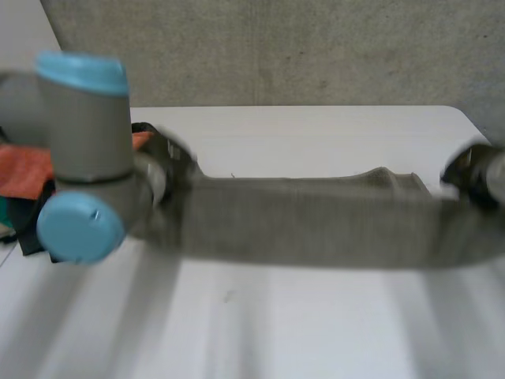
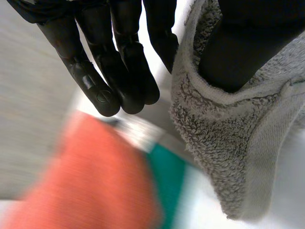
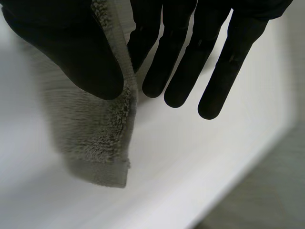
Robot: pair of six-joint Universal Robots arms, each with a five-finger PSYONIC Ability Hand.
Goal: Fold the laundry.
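A: Risks at that moment, left to right?
B: A pile of other laundry (image 1: 22, 170) sat at the left edge of the table (image 1: 316, 332), just beside the left hand (image 2: 116, 71). An orange cloth (image 2: 90, 181) from the pile lay below those fingertips. A low swing there could have snagged or dragged it.
A: Grip on the towel?
B: The grey towel (image 1: 316, 225) was stretched between both hands and looked lifted off the table. The left hand pinched one corner between thumb and nearest finger, the other fingers straight and free. Shallow bite, near the hem. My read: too much tension across and that corner pulls out.
A: Right side?
B: Similar. The right hand (image 3: 181, 67) pinched the opposite corner between thumb and first finger, the rest straight, spread, touching nothing. It was near the table's right edge, so a dropped corner could have slid off the side.
A: Arm pose?
B: The left arm (image 1: 83, 158) was folded close in front at the left, its hand reaching out beyond it. The right hand came in at the far right. Hands well apart, roughly level.
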